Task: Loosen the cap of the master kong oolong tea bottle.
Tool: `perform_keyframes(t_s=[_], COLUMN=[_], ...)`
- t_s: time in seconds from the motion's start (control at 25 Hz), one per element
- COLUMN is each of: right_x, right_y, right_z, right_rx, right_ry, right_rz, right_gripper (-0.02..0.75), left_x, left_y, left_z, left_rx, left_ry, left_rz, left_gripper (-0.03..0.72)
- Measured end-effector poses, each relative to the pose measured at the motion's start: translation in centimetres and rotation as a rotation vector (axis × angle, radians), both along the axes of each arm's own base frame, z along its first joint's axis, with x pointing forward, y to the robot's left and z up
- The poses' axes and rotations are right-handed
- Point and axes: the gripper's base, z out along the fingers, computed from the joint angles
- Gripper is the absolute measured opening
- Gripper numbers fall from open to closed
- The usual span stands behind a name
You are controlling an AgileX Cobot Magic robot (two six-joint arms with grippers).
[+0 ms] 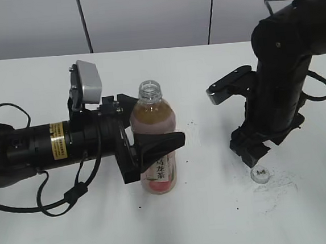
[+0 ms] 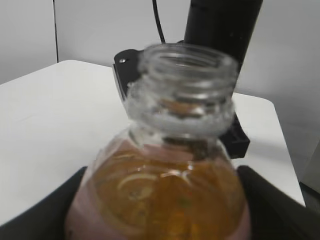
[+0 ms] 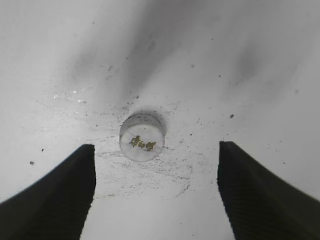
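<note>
The master kong oolong tea bottle (image 1: 155,140) stands upright on the white table with its neck open and no cap on it. My left gripper (image 1: 148,149) is opening around the bottle's body, one jaw on each side; in the left wrist view the bottle (image 2: 165,195) fills the space between the jaws. The small white cap (image 1: 260,174) lies on the table at the right, logo up. My right gripper (image 1: 251,154) hangs just above and beside it, open and empty. In the right wrist view the cap (image 3: 142,137) lies on the table between and ahead of the open jaws (image 3: 155,192).
The white table (image 1: 217,220) carries dark scuff marks and specks around the cap (image 3: 165,170). A grey wall with dark vertical seams stands behind the table's far edge (image 1: 145,48). The left arm lies along the table at the left.
</note>
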Motion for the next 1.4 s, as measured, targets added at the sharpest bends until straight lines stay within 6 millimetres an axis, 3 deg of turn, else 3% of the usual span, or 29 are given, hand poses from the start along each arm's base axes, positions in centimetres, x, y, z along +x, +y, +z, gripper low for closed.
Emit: perform_keyframes(t_s=[0.2, 0.6, 1.4], right_x=[0.1, 0.1, 0.3], right_y=[0.1, 0.1, 0.2], right_z=[0.6, 0.6, 0.9], right_rx=[0.014, 0.017, 0.024], right_ry=[-0.022, -0.026, -0.028], right_rz=[-0.005, -0.009, -0.015], right_gripper=[0.567, 0.567, 0.567], left_x=[0.0, 0.5, -0.4], left_y=[0.0, 0.5, 1.2], left_z=[0.0, 0.5, 8.6], left_rx=[0.003, -0.009, -0.139], left_ry=[-0.001, -0.013, -0.232], left_rz=[-0.003, 0.034, 0.089], left_gripper=[0.560, 0.574, 0.574])
